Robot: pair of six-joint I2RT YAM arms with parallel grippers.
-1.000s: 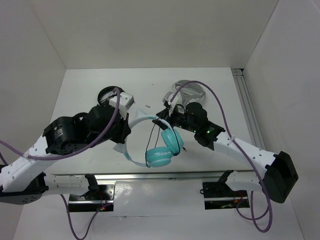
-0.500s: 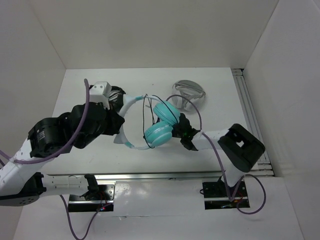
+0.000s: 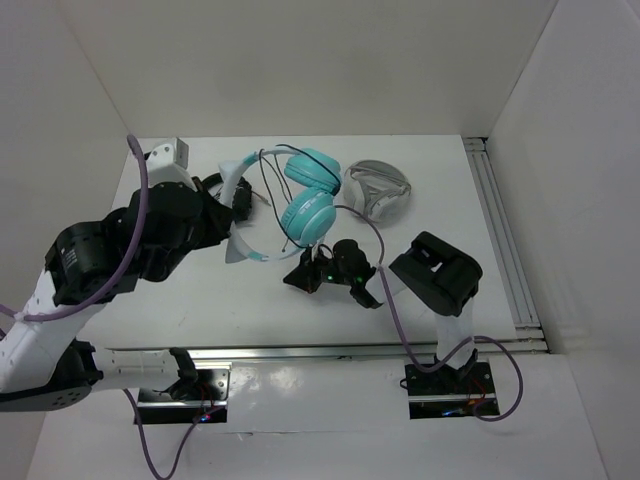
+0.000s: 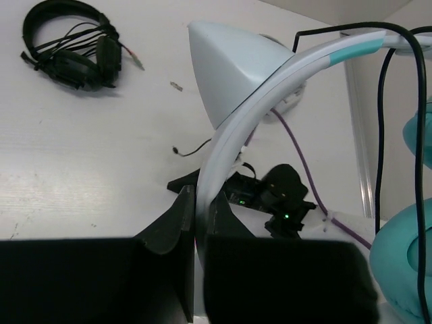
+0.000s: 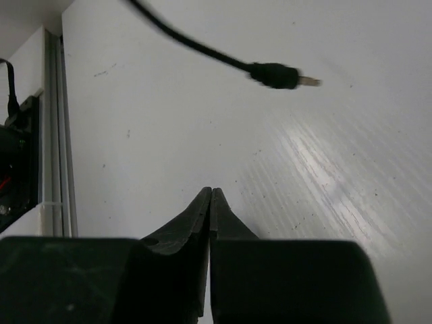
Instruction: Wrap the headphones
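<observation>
While the left gripper [image 4: 200, 197] pinches the pale headband between its closed fingers, the headphones [image 3: 307, 214] hang lifted above the table [image 3: 200, 310], toward its far middle. In the top view the two teal ear cups sit one behind the other, just right of the left gripper [image 3: 232, 222]. The thin black cable [image 4: 381, 135] loops loosely over the band and cups. Its plug [image 5: 277, 74] shows blurred in the right wrist view, ahead of the right gripper [image 5: 210, 196], whose fingers are pressed together with nothing between them. That right gripper [image 3: 298, 280] sits low, near the cups' near side. Black headphones [image 4: 71, 54] lie farther back on the table, and white and grey headphones [image 3: 378, 190] rest just right of the cups.
</observation>
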